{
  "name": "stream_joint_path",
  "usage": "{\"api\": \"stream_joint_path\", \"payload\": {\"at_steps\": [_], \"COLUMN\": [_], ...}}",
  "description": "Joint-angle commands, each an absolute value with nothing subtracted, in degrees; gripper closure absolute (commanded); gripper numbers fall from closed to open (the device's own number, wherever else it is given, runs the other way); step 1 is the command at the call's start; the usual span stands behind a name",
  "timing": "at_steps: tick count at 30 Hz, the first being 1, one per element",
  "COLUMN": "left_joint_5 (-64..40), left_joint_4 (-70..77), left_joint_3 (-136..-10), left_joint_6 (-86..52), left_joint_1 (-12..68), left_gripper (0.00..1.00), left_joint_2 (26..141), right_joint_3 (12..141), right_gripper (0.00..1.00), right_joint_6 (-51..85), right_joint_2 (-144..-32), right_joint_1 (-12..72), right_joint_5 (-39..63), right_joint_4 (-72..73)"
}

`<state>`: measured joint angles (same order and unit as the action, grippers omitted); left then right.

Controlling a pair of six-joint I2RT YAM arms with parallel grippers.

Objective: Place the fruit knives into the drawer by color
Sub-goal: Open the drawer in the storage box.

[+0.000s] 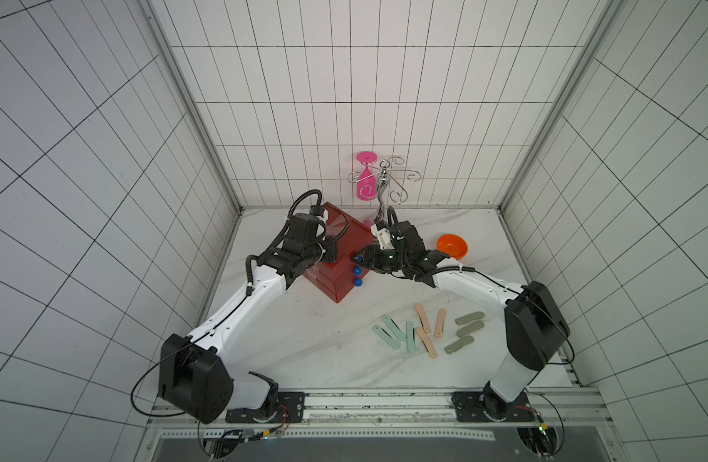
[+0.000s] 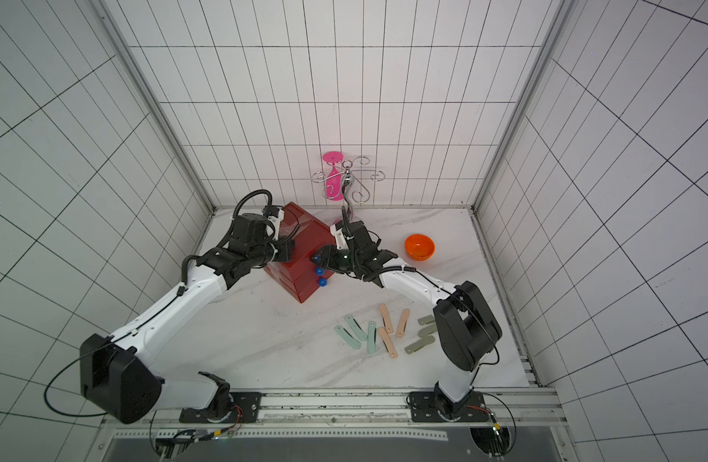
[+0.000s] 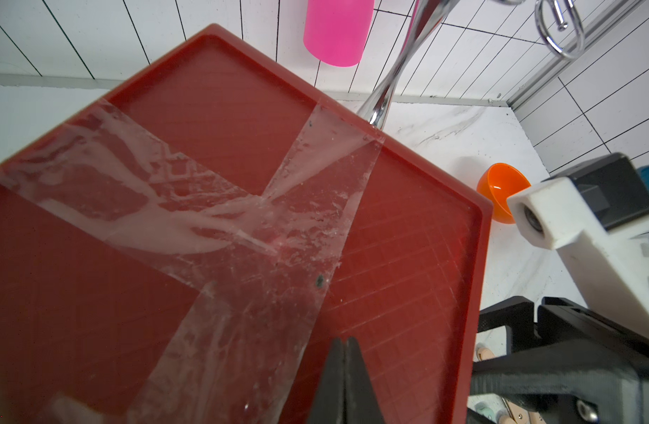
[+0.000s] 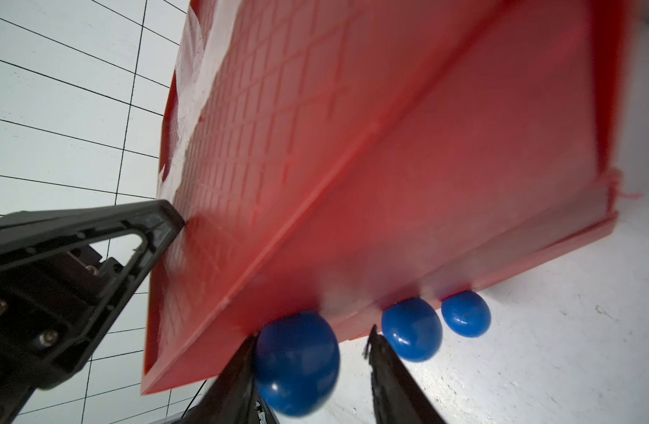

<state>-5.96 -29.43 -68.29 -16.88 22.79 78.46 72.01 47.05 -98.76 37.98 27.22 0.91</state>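
Jaws of the right gripper (image 4: pixel 312 334) stand partly open astride the top blue knob (image 4: pixel 297 363) of the drawer (image 1: pixel 354 240) at frame centre, left gripper (image 3: pixel 343 341) pinched closed against its taped top, nine fruit knives (image 1: pixel 426 342) lying lower right.

The left gripper (image 3: pixel 344 343), fingers (image 3: pixel 330 381) pressed together, hangs over the red drawer chest's (image 3: pixel 95 293) taped top. An orange bowl (image 3: pixel 499 191) sits on the counter (image 3: pixel 462 136) beyond.

left arm (image 1: pixel 240 308) and right arm (image 1: pixel 472 282): white link shells, bulky black joint housings, thin black cables looped outside, ribbed black hoses at the wrists. left gripper (image 4: pixel 174 219): black, triangular, silver screws.
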Motion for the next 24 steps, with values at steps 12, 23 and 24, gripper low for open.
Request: {"api": "stream_joint_path", "payload": {"at_steps": [12,23,24], "left_joint_5": [-6.8,-6.9,-7.0], "left_joint_4": [-33.6,-33.7,-33.7], "left_joint_3": [-67.2,-67.4,-67.4], "left_joint_6": [-16.5,-16.4,-16.4], "left_joint_1": [22.8,22.8,22.8], "left_gripper": [1.00,1.00,1.00], "left_joint_2": [80.5,80.7,80.7], "right_joint_3": [77.0,77.4,77.3], "right_gripper": [0.57,0.75,0.78], "right_joint_6": [48.9,50.6,50.8], "right_joint_2": [-100.2,-101.0,-100.8], "right_joint_1": [37.0,36.5,36.5], "right_joint_5": [29.3,30.4,30.3], "right_joint_4": [9.5,9.6,9.6]}}
